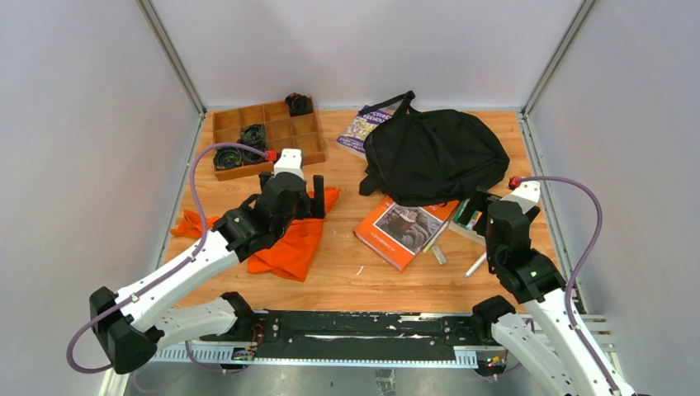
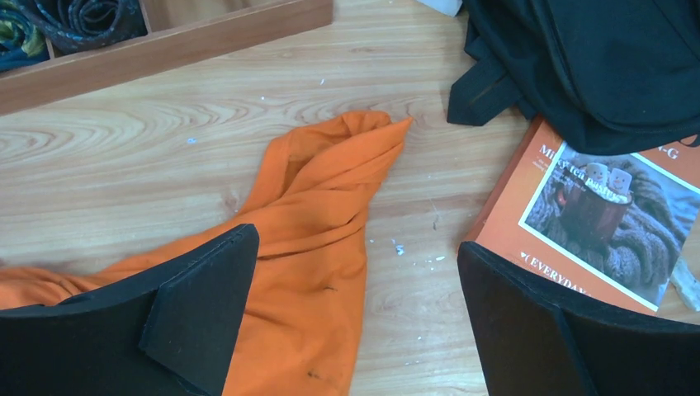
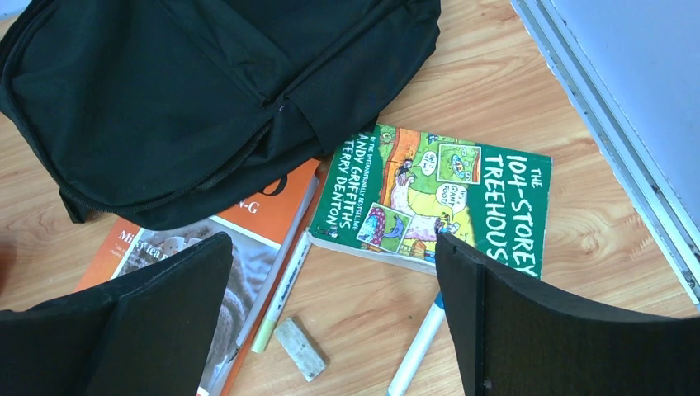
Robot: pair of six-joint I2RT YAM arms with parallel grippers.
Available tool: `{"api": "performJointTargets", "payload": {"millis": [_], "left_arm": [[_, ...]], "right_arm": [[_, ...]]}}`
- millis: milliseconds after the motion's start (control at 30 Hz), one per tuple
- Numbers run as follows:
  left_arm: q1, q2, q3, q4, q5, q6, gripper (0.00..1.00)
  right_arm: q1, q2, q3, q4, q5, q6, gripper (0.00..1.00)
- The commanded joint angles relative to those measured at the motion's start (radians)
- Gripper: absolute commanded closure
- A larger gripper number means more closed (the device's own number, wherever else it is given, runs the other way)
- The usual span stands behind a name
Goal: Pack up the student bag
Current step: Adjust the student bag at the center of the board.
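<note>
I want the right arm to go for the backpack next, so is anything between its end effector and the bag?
Nothing upright blocks it. The open right end effector hangs near the student bag; only flat things lie between: a green book and an orange book partly under the bag.

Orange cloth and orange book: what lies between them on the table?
Only bare wooden table with a few white specks separates the orange cloth and the orange book; the left wrist view shows it.

Three books: orange book (image 1: 400,231), green book (image 3: 437,194), purple book (image 1: 361,128). One bag (image 1: 433,157), one cloth (image 2: 314,223), one tray (image 2: 165,49) with three dark rolls (image 1: 252,134) in it. Two pens (image 3: 285,289) (image 3: 417,351), one eraser (image 3: 301,349).
</note>
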State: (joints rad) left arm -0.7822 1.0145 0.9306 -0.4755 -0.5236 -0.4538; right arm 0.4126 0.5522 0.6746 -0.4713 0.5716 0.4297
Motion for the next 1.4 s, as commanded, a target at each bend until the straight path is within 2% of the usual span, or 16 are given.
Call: {"api": "performJointTargets", "payload": {"millis": [0,300,433,567,667,767,900,1167,1333,1367], "left_arm": [[-0.005,-0.009,-0.024,0.005,-0.026,-0.02,0.0],[-0.005,-0.004,-0.025,0.028,0.034,-0.017,0.0],[-0.005,0.041,-0.017,0.103,0.14,-0.013,0.0],[-0.005,0.205,0.055,0.221,0.326,0.022,0.0],[-0.005,0.387,0.22,0.162,0.428,0.06,0.0],[-0.005,0.525,0.351,0.114,0.421,0.022,0.0],[0.001,0.66,0.45,0.146,0.429,-0.048,0.01],[0.065,0.898,0.624,0.193,0.511,-0.198,0.13],[0.07,1.013,0.722,0.19,0.559,-0.254,0.25],[0.07,1.032,0.742,0.178,0.561,-0.249,0.31]], "right_arm": [[0.012,-0.002,-0.013,0.01,0.043,0.023,0.04],[0.012,-0.02,-0.009,-0.049,0.111,0.06,0.04],[0.012,-0.019,-0.015,-0.06,0.09,0.081,0.05],[0.012,0.001,-0.01,-0.065,0.051,0.088,0.05],[0.012,0.027,0.001,-0.075,0.036,0.096,0.05],[0.012,0.052,0.034,-0.114,0.031,0.098,0.1],[0.012,0.049,0.048,-0.127,0.036,0.086,0.11],[0.012,0.016,0.075,-0.155,0.017,0.073,0.12],[0.012,-0.004,0.071,-0.175,-0.006,0.083,0.12],[0.012,-0.005,0.074,-0.182,-0.008,0.084,0.12]]}}
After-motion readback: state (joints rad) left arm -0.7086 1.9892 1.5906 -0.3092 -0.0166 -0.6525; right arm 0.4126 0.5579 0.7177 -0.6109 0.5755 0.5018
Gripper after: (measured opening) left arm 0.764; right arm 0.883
